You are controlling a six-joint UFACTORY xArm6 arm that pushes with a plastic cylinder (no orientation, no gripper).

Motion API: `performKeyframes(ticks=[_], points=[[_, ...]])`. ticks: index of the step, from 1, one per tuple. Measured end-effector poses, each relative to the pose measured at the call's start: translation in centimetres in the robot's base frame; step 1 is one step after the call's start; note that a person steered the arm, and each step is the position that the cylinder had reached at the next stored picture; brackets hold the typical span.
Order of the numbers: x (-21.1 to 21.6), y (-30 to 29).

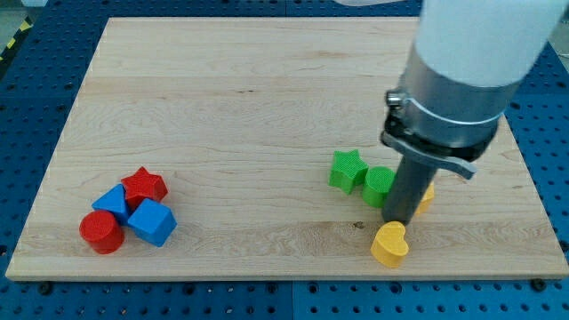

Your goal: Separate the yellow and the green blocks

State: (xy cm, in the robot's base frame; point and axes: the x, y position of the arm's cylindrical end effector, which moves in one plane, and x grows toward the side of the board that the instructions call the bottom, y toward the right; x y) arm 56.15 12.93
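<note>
The yellow heart block (389, 244) lies just below my tip (396, 220), which stands against the green cylinder (378, 185). The green star (348, 169) touches that cylinder's left side. Another yellow block (425, 196) peeks out right of the rod. There is no claw.

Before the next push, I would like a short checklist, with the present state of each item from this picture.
1. My tip visible: ok, just above the yellow heart and right of the green cylinder.
2. Yellow heart apart from green blocks: ok.
3. Second yellow block apart from green cylinder: cannot tell, the rod hides most of it.
4. Green star and green cylinder together: ok, touching or nearly.
5. All blocks on the board: ok.
6. Red and blue blocks out of the way: ok, at the view's bottom left.
</note>
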Motion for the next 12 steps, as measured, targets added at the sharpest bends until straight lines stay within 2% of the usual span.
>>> performKeyframes(ticks=[3,6,8,12], points=[[-3.8,-3.3],[-9.8,-3.4],[-11.2,-5.6],[-20.0,-7.5]])
